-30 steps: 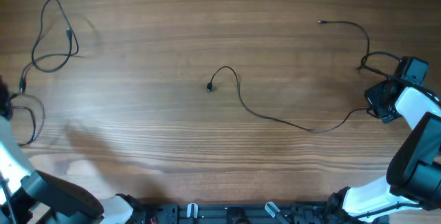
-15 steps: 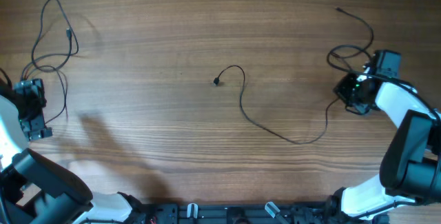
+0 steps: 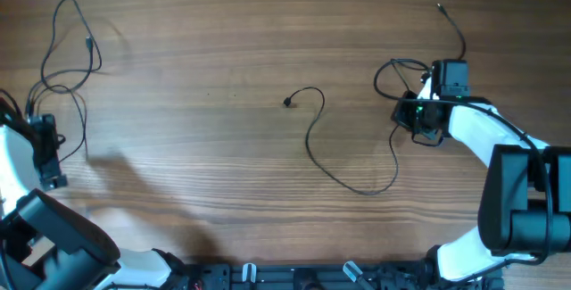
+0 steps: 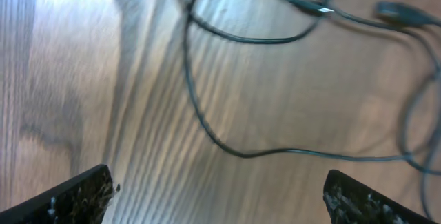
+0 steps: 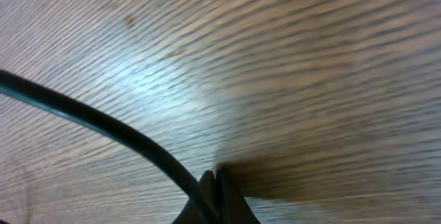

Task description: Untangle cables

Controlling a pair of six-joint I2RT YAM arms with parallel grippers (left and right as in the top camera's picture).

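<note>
- The left jaws are spread wide open at 9 o'clock, with nothing gripped.
- A looped thin black cable (image 3: 88,42) is laid out on the brown wooden worktop (image 3: 205,58), from 10 o'clock down to those jaws.
- The right jaws are pinched shut on a second thin black wire (image 3: 309,140) at 3 o'clock.
- That wire is trailed back to the middle.

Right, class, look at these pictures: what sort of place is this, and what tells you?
Most likely a robotics lab bench, not a home: a wooden table, a left robot arm and a right robot arm reaching in from its sides, and thin black cables strewn across it.
</note>
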